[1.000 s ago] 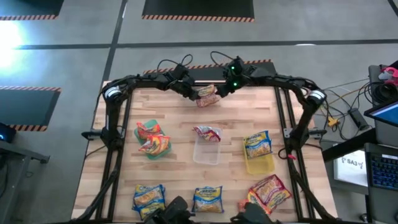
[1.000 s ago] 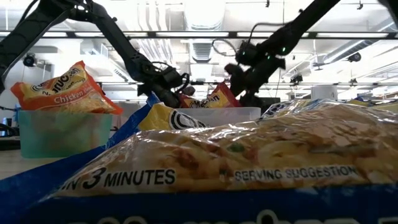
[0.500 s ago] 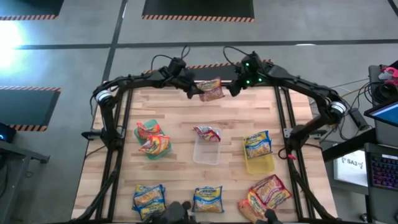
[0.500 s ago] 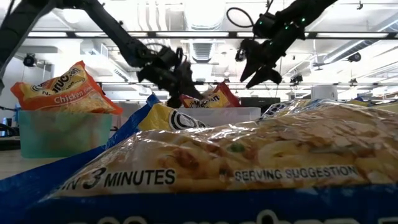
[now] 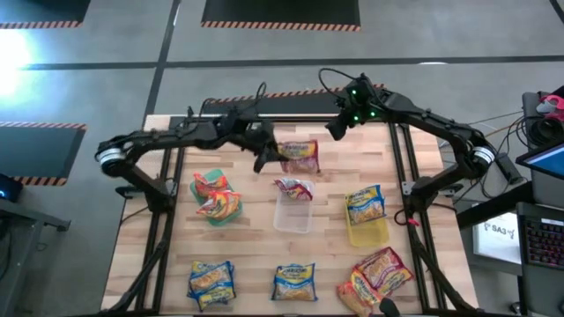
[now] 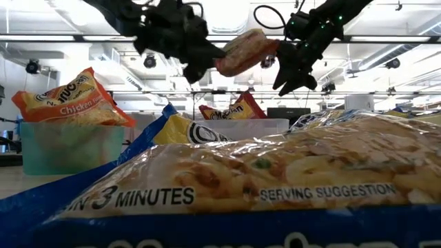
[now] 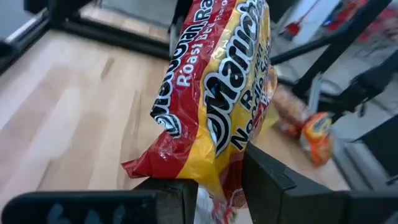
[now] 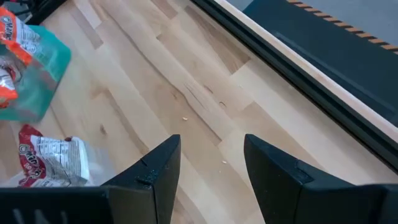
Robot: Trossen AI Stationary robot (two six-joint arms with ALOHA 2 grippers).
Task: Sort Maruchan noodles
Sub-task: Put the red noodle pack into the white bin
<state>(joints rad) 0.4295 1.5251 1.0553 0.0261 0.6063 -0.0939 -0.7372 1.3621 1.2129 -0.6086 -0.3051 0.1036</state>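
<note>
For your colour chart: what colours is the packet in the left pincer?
Red and yellow packet, best in the left wrist view.

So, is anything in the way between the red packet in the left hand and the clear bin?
Nothing visible. The left hand holds the red packet in the air just behind the clear bin, which already holds one red packet.

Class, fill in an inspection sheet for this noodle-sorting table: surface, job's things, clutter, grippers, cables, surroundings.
Surface: wooden table, bare between bins.
Job's things: red-yellow packet held in the air; orange packets in green bin; red packet on clear bin; blue-yellow packet on yellow bin; more packets along the near edge.
Clutter: nothing seen.
Grippers: left gripper shut on the packet; right gripper open, empty, over the far edge.
Cables: loops on both arms; loose cables right of the table.
Surroundings: grey floor, striped mats, keyboard at right.
</note>
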